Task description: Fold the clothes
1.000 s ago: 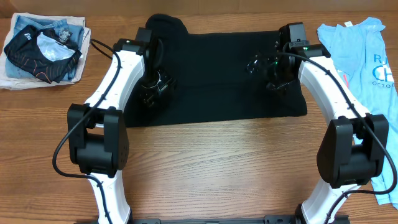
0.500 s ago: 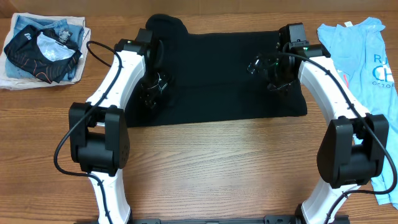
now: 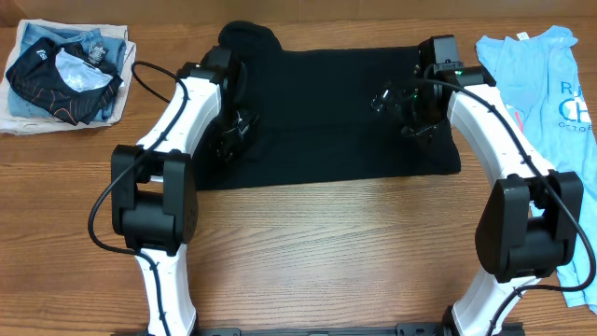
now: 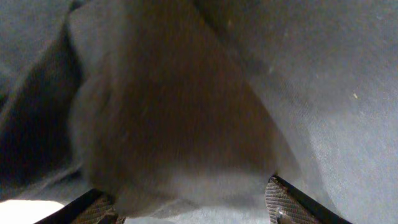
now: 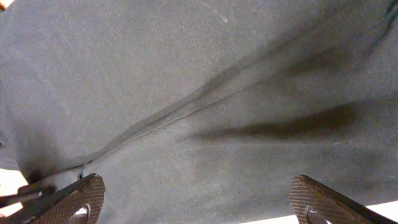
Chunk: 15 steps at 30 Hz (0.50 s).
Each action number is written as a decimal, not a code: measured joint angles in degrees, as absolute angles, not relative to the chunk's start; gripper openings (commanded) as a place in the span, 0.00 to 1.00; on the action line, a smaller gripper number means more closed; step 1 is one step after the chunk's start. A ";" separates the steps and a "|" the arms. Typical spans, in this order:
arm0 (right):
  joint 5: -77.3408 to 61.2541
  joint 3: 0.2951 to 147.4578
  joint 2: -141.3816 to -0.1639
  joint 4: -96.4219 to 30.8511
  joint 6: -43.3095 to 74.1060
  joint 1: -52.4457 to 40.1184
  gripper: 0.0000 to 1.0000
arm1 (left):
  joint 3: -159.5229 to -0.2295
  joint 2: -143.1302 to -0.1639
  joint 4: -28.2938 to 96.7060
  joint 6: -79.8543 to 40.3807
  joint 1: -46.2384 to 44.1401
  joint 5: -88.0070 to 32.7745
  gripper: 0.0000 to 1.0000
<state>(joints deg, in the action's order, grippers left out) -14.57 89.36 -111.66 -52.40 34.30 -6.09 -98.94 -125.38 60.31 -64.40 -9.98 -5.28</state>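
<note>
The clothes, a plain black T-shirt (image 3: pixel 326 107), lie spread flat across the far middle of the table, with one sleeve (image 3: pixel 247 39) sticking out at the back left. My left gripper (image 3: pixel 229 138) is down on the shirt's left part. In the left wrist view its fingers (image 4: pixel 283 200) stand apart and a rounded hump of the black fabric (image 4: pixel 174 124) bulges up between them. My right gripper (image 3: pixel 410 117) hovers over the shirt's right part. It is open wide (image 5: pixel 199 202), with flat fabric and a diagonal seam (image 5: pixel 186 112) under it and nothing between its pads.
A light blue printed T-shirt (image 3: pixel 550 84) lies at the right edge beside my right arm. At the back left a pile of garments (image 3: pixel 61 70) is topped by a small black one with orange lines. Bare wooden table (image 3: pixel 326 252) lies in front of the shirt.
My left arm has swung a little to the right and its gripper has come down slightly onto the shirt. The right gripper has barely moved.
</note>
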 measured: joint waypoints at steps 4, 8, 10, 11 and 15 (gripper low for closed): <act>-14.13 89.36 -111.66 -52.69 34.30 -6.09 1.00 | -98.94 -126.13 58.19 -63.94 -9.61 -5.28 0.59; -13.21 89.36 -111.66 -52.75 34.30 -6.09 1.00 | -98.94 -126.13 58.19 -63.48 -9.26 -5.21 0.40; -13.06 89.36 -111.66 -52.80 34.28 -6.09 1.00 | -98.94 -126.13 58.22 -63.24 -9.23 -5.08 0.24; -13.02 89.36 -111.66 -52.80 34.28 -6.09 1.00 | -98.94 -126.13 58.22 -63.29 -9.23 -5.08 0.19; -12.80 89.36 -111.66 -52.77 34.28 -6.09 1.00 | -98.94 -126.13 57.67 -62.89 -9.23 -4.89 0.05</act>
